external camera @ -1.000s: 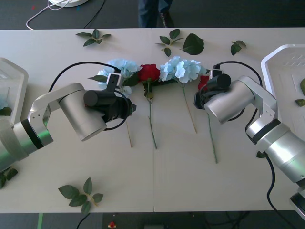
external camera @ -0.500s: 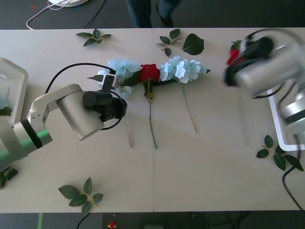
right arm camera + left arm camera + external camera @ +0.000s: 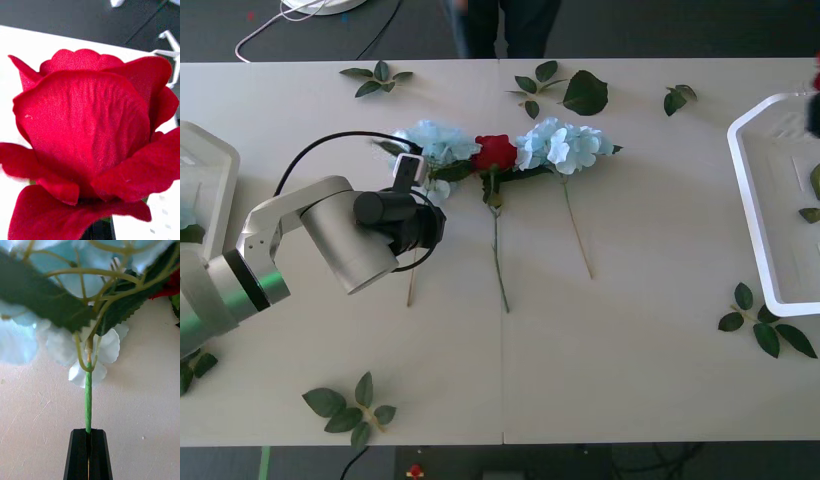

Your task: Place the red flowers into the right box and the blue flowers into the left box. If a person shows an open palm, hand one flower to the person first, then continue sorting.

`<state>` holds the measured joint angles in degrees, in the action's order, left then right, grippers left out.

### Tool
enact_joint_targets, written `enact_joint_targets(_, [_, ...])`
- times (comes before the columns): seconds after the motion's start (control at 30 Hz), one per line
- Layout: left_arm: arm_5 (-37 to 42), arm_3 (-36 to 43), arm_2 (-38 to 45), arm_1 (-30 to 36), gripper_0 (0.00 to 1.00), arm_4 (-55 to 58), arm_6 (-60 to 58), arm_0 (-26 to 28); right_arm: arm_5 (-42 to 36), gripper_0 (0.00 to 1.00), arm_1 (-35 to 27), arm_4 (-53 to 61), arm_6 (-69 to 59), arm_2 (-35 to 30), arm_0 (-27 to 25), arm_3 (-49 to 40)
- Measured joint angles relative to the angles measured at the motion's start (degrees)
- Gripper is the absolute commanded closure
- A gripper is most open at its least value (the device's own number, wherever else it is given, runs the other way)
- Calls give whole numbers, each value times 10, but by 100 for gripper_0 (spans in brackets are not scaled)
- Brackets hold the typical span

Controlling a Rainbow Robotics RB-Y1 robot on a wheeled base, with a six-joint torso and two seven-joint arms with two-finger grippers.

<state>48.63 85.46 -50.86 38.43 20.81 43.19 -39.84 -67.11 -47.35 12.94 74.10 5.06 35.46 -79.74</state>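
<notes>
Two picks are in hand at once. The left gripper (image 3: 88, 450) pinches the green stem of a blue flower (image 3: 435, 143), whose bloom lies at the gripper's twelve o'clock on the table; next it must lift and swing toward the left box (image 3: 202, 165). The right gripper carries a red rose (image 3: 90, 142), its fingers shut, near the right box (image 3: 772, 290).

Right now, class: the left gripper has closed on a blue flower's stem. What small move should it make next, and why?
Probably lift it straight up. The left gripper is shut on the blue flower stem, whose bloom touches the red rose on the table. Rising first should free it before swinging toward the left box.
</notes>
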Motion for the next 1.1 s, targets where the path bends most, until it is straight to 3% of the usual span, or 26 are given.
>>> enact_joint_targets(0.2, [0, 0, 0, 0, 100, -1, 0, 0, 62, 100, -17, 28, 0, -3, 0, 64])
enact_joint_targets(0.43, [0, 0, 0, 0, 100, -2, 0, 0, 136, 100, -21, 200, 1, -32, -6, 55])
enact_joint_targets(0.8, [0, -1, 0, 0, 100, -6, 0, 0, 328, 100, -21, 382, 1, -39, -115, -154])
enact_joint_targets(1.1, [0, -1, 0, 0, 100, -7, 0, 0, 382, 100, -15, 408, 4, -39, -164, -328])
